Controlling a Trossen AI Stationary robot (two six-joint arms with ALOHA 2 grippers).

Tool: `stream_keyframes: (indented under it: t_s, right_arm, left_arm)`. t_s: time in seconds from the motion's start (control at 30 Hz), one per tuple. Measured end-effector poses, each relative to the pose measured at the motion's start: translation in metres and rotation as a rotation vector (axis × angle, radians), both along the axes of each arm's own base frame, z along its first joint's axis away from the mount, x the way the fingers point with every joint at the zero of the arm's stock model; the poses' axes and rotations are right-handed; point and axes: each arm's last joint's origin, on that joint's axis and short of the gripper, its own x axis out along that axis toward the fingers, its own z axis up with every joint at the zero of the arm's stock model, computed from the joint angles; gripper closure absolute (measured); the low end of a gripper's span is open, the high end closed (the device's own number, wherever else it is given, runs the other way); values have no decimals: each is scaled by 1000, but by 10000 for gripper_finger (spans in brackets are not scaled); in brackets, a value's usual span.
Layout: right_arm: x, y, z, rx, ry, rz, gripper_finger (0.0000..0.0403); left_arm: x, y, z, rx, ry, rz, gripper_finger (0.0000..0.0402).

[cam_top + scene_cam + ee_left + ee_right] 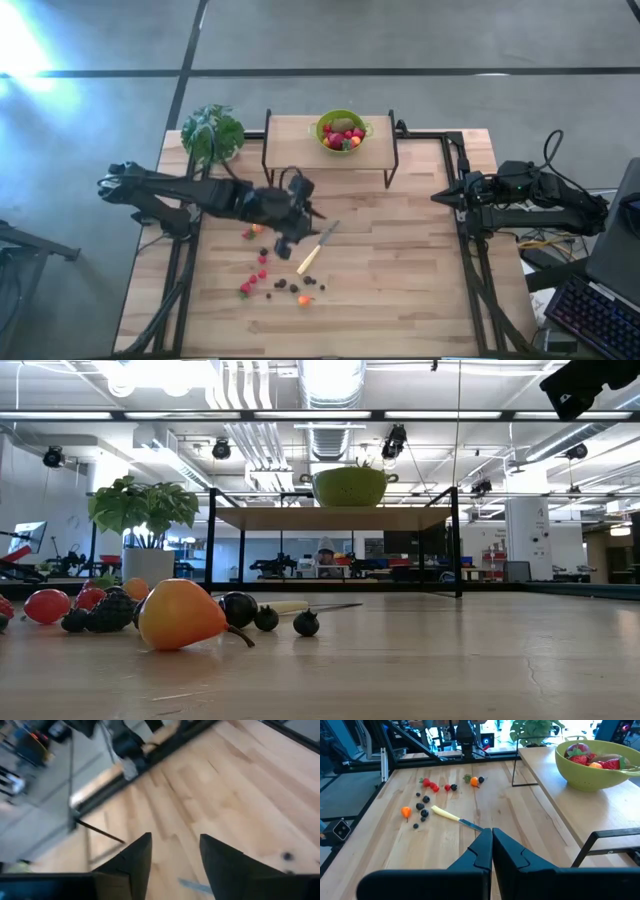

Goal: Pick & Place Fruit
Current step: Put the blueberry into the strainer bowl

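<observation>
The left arm reaches in from the left edge of the table [400, 250], stretched almost flat across the boards toward the middle, its wrist bent down over the scattered fruit. The left pincer [290, 235] hangs well above the table near the far end of the knife [318, 247]. In the left wrist view its two dark fingers [137, 860] stand parted with bare wood showing in the gap between them, and nothing is held. Part of the knife's blade shows just beyond the fingertips there.

The loose fruit [275, 280] lies scattered on the left half of the table, nearer than the pincer: mostly dark berries, a few small red pieces, and an orange-yellow piece [304, 298] nearest of all. In the low view that orange-yellow piece [180, 615] sits large at the left, with dark berries [240, 608] beside it and red pieces [47, 605] farther left. The knife, pale-handled, lies slantwise just right of the scatter.

A green bowl [326, 141] stands on a small raised shelf [290, 135] at the far middle of the table, and it already holds red fruit, a brown-green kiwi-like ball [343, 126] and an orange bit. A leafy potted plant [212, 133] sits at the far left corner.

The right arm waits folded at the right edge of the table, off the work area, with the right pincer [440, 198] pointing inward. In the right wrist view its fingers [482, 851] are pressed together, holding nothing.
</observation>
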Motion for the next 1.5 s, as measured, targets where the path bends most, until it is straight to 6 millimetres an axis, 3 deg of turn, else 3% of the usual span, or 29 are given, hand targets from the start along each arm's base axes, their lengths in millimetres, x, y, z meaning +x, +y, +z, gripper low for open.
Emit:
stream_keyframes:
  t_s: [0.17,0.43,0.7,0.9,1.07,1.5]
  right_arm:
    - [0,0,0,0,0,0,394]
    - [0,0,0,0,0,0,394]
    - [0,0,0,0,0,0,394]
    - [0,0,0,0,0,0,394]
    - [0,0,0,0,0,0,394]
    - [0,0,0,0,0,0,394]
  left_arm:
    - [-12,-17,-13,-43,163,-4,205]
    - [-32,-28,-36,-154,408,120,203]
    - [-40,-28,-86,-174,545,197,205]
    - [-46,-34,-127,-270,597,167,206]
    - [-51,-44,-148,-359,603,158,207]
    - [-69,-84,-165,-464,573,109,220]
